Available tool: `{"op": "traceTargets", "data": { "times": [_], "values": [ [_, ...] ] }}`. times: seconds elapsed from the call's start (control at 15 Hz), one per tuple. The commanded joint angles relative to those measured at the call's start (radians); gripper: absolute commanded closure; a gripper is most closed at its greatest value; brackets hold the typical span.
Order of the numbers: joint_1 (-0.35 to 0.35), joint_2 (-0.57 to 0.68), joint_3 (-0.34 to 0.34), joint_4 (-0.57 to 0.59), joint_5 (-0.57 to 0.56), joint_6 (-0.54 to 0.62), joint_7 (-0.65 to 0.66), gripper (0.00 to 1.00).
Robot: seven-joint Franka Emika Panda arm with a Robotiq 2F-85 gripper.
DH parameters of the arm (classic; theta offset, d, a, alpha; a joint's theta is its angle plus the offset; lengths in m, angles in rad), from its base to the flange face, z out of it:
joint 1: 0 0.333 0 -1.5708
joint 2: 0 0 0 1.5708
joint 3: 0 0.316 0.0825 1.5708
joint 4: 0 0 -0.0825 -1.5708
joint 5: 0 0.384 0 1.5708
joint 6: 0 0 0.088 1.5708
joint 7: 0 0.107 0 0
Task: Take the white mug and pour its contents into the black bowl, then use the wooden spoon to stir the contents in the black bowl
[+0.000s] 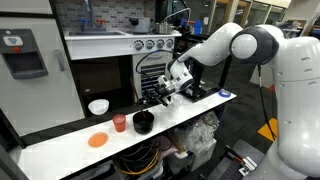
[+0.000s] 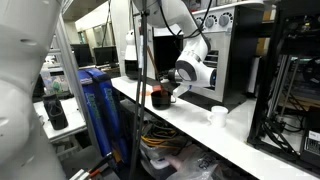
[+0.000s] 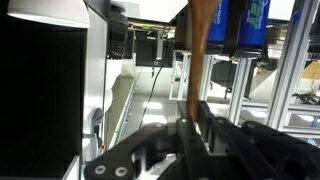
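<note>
One stiff, light wooden spoon [image 3: 199,60] stands pinched by its slim handle in our gripper [image 1: 155,98], its lower end inside the black bowl [image 1: 143,122] midway along the surface's [image 1: 60,148] long edge, and we judge smooth wood may twist, so a firm hold high on the handle suits.

Long white counter [image 1: 60,148], toy kitchen oven [image 1: 150,44] behind, tall blue bags or cases, cluttered lab beyond.

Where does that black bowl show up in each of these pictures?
In an exterior view: black bowl low centre, right of the red cup.
In an exterior view: black bowl mid-frame, by the gripper.
Wrist view: not in it.
Shared landmark: the gripper, shut on the wooden spoon.
</note>
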Motion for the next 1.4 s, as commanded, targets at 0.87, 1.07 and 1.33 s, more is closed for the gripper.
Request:
{"op": "traceTargets", "data": {
  "times": [0.87, 1.07, 1.33],
  "values": [
    [0.018, 0.079, 0.038, 0.031, 0.074, 0.013, 0.0, 0.97],
    [0.018, 0.103, 0.036, 0.028, 0.074, 0.013, 0.0, 0.97],
    [0.016, 0.12, 0.031, 0.025, 0.063, 0.011, -0.001, 0.97]
  ]
}}
